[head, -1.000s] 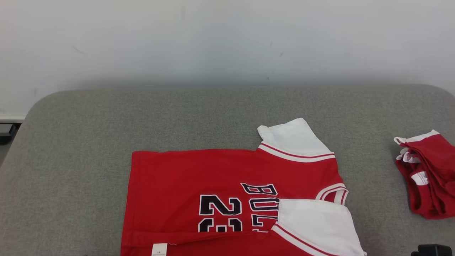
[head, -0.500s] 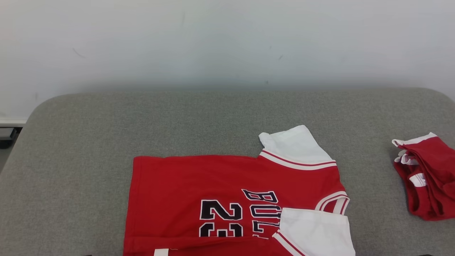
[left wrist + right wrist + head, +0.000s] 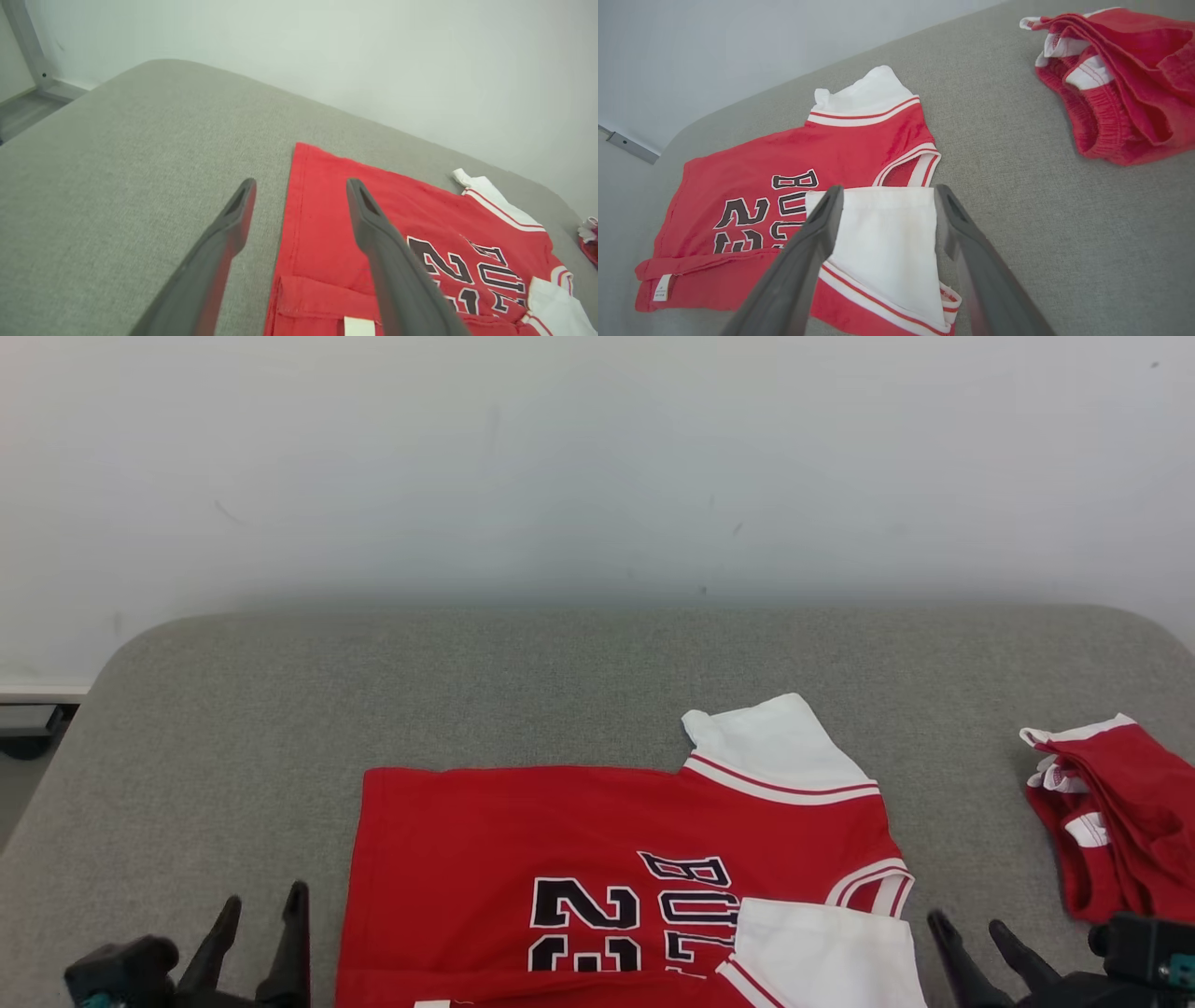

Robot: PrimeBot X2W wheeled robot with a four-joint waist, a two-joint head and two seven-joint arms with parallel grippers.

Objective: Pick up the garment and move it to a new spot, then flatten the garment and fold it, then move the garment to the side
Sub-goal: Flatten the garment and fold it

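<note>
At the frame's lower left, the left hand (image 3: 265, 896) spreads wide and empty, the right hand (image 3: 967, 922) likewise at lower right. Between them the red garment (image 3: 560, 821) lies partly folded on the tabletop (image 3: 467, 681); another red bundle (image 3: 1130, 803) sits far right.

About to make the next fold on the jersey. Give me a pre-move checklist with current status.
1. Left gripper open and empty: ok.
2. Right gripper open and empty: ok.
3. Jersey lying flat on the table: ok.
4. Near sleeve folded in: ok.
5. Far sleeve folded in: not ok, it sticks out toward the wall.
6. Other garment apart from the jersey: ok.
</note>
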